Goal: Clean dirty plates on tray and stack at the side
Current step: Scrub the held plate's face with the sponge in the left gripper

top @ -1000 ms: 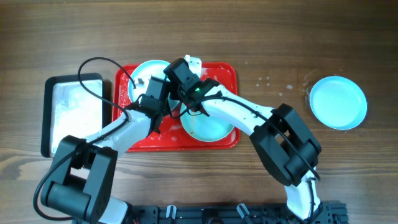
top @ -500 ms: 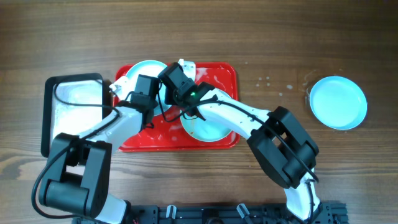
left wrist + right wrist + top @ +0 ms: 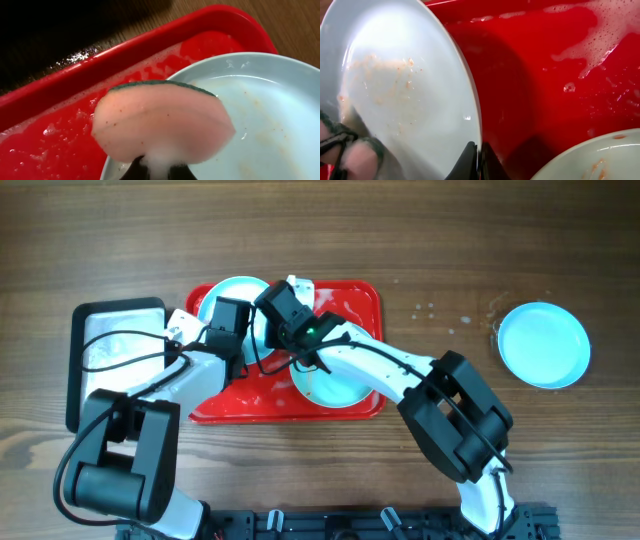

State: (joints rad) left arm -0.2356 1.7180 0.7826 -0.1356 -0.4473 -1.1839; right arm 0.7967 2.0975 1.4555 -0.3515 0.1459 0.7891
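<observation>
The large bright red rectangular plastic tray (image 3: 365, 295) lay on the wooden table (image 3: 450, 240), and its floor was wet with white foam (image 3: 600, 35). It held two of the three round pale turquoise shallow plates.

The tilted plate (image 3: 405, 90) was at the tray's far-left corner. It was raised off the tray floor at its gripped edge and had brownish smears across its face. The right gripper (image 3: 476, 162) was pinched narrowly on its rim. The left gripper (image 3: 159, 171) was closed on a pink sponge (image 3: 162, 122) with a green scouring layer and suds at its base. The sponge was held against that plate's face near the opposite edge.

The second plate (image 3: 335, 388) lay flat toward the tray's near edge, partly under the right arm, with orange-brown smears on it. The third plate (image 3: 543, 345) sat alone on the table, well apart to the right of the tray, and looked clean.

Just beside the tray's left edge stood a smaller black-rimmed rectangular tray (image 3: 73, 380) with a white, wet-looking inside.
</observation>
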